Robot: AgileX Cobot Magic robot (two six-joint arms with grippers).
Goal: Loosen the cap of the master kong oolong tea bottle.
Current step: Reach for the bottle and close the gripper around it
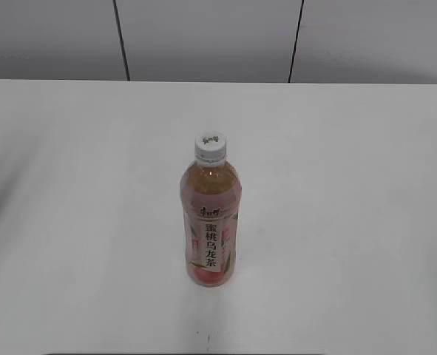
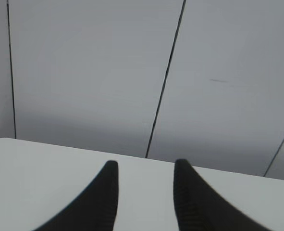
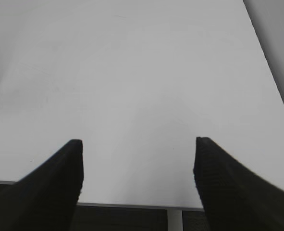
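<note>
The master kong oolong tea bottle (image 1: 209, 225) is seen upright near the front centre of the white surface (image 1: 351, 185): amber tea, pink peach label, white strip of black characters. It is topped by the ribbed white cap (image 1: 210, 146). Left gripper (image 2: 144, 166) is parted narrowly, right gripper (image 3: 138, 142) wide, both holding nothing. Grey panelled wall (image 1: 203, 37) behind.

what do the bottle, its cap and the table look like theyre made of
The master kong oolong tea bottle looks like clear, glossy plastic: amber tea shows through its wall above a printed pink label. The cap seems to be opaque white plastic, with a ribbed side and a small dark mark on top. The table is a smooth, matte white surface, perhaps laminate; its core cannot be told.
</note>
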